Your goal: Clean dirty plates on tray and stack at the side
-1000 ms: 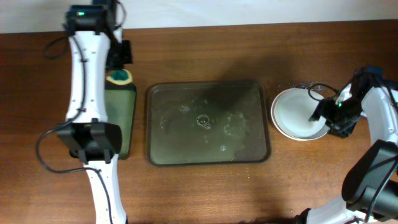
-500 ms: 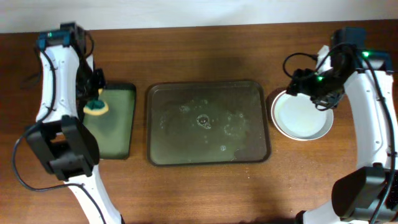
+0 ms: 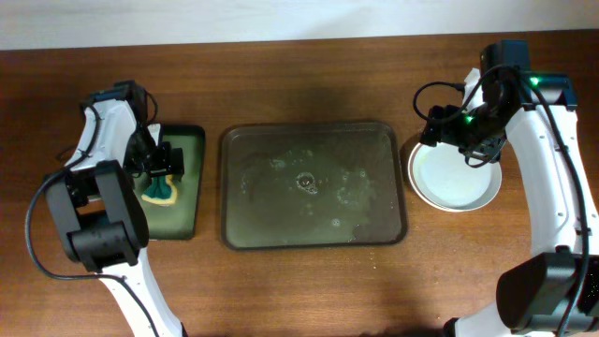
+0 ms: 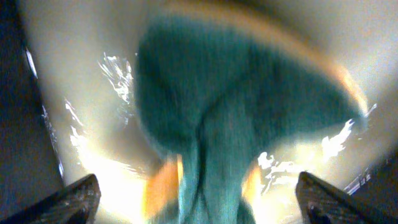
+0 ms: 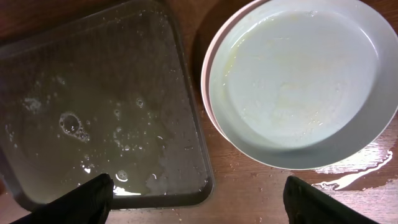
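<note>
Closest under your left tool is the sponge — soft, teal, yellow-edged, blurred. The fingers are spread wide and not clamped on it. It lies lower in the small green tray than half a second ago. Your right tool, fingers apart too, hangs over the plates — round, glossy, wet, stacked on the bench just beside the sudsy rectangular tray

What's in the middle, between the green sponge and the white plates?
The big dark grey tray, wet and soapy. The overhead view shows it between the sponge on the left and the stacked plates.
</note>
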